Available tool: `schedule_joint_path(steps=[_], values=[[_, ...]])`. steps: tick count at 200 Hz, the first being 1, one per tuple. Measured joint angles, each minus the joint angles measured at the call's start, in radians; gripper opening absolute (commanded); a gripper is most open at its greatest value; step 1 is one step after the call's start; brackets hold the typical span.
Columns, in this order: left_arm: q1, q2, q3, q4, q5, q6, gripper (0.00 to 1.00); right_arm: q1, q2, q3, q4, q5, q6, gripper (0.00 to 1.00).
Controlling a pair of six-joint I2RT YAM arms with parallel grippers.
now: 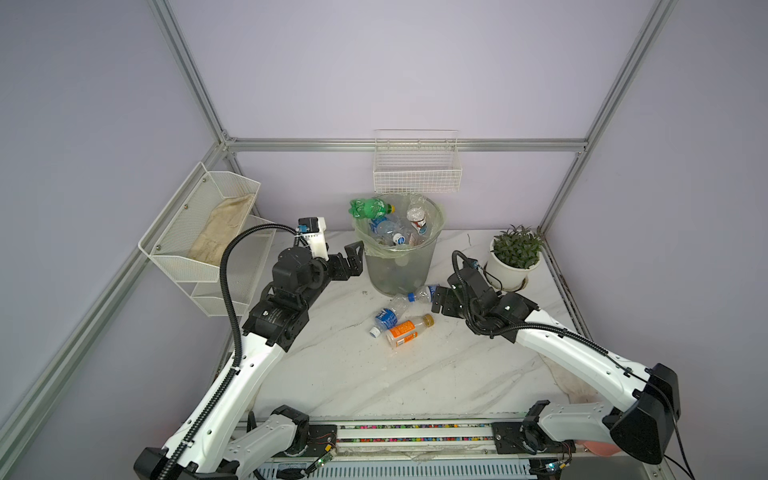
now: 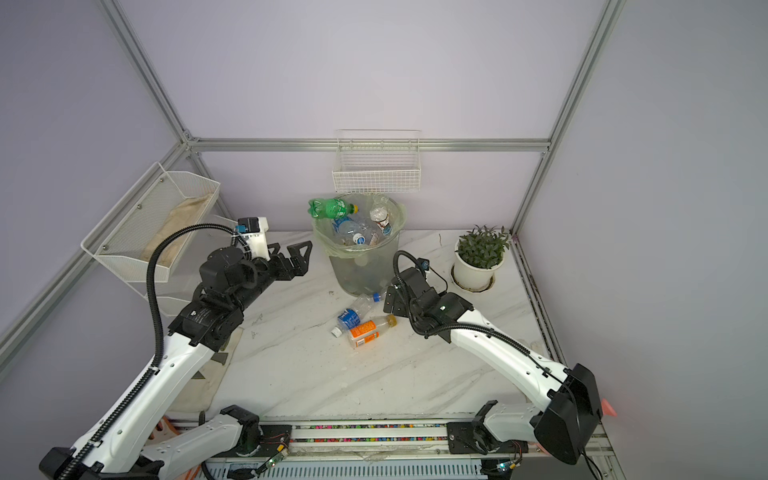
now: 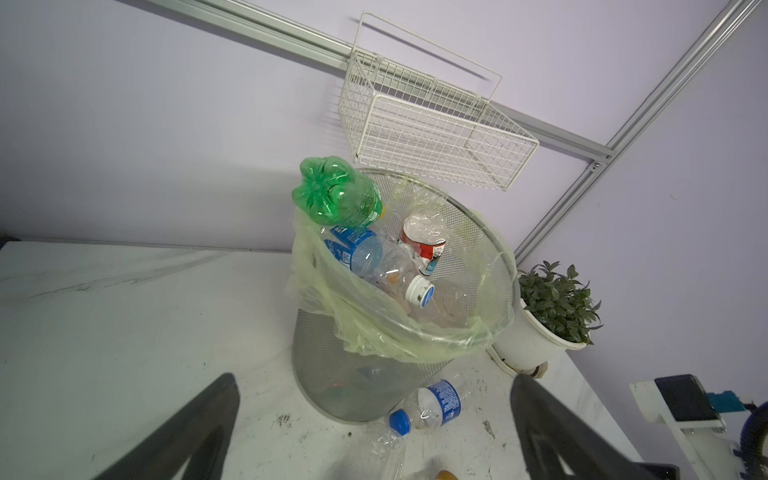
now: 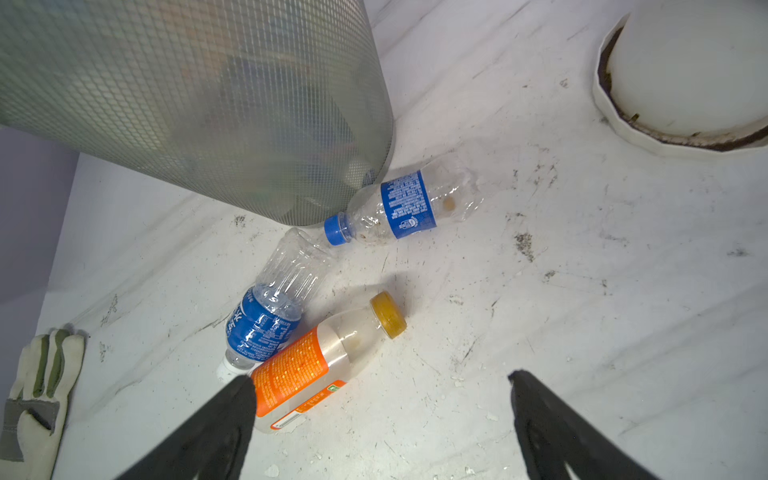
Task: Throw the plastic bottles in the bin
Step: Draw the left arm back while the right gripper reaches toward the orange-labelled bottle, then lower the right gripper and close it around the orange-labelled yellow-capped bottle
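Getting well along, judging by the bin (image 1: 399,270) at the back of the table (image 1: 353,374), holding several bottles. Holding the left gripper (image 1: 348,262) spread wide and empty just beside the bin's wall. Hovering the right gripper (image 4: 380,379) low over the table, jaws apart, gripping nothing. Noticing the green bottle (image 1: 370,208) lying across the rim, partly overhanging, perhaps not settled inside. Leaving three on the table: the orange-label bottle (image 1: 405,331), the blue-label bottle (image 1: 388,316) touching it, and the blue-cap bottle (image 1: 422,294) at the bin's foot.
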Motion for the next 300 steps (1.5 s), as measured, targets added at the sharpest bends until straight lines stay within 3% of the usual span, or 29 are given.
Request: schedule_joint_path(steps=[52, 130, 160, 226, 300], values=[[0.000, -0.069, -0.055, -0.038, -0.092, 0.000, 1.00, -0.001, 0.097, -0.021, 0.066, -0.105, 0.102, 0.97], [0.000, -0.162, -0.144, -0.066, -0.127, -0.016, 1.00, -0.011, 0.306, 0.001, 0.061, -0.203, 0.326, 0.97], [0.000, -0.167, -0.162, -0.081, -0.131, -0.023, 1.00, -0.011, 0.317, -0.022, 0.092, -0.264, 0.387, 0.97], [0.000, -0.169, -0.171, -0.080, -0.134, -0.036, 1.00, -0.007, 0.358, -0.028, 0.195, -0.362, 0.465, 0.97], [0.000, -0.198, -0.209, -0.094, -0.134, -0.047, 1.00, 0.002, 0.430, -0.052, 0.237, -0.388, 0.511, 0.93]])
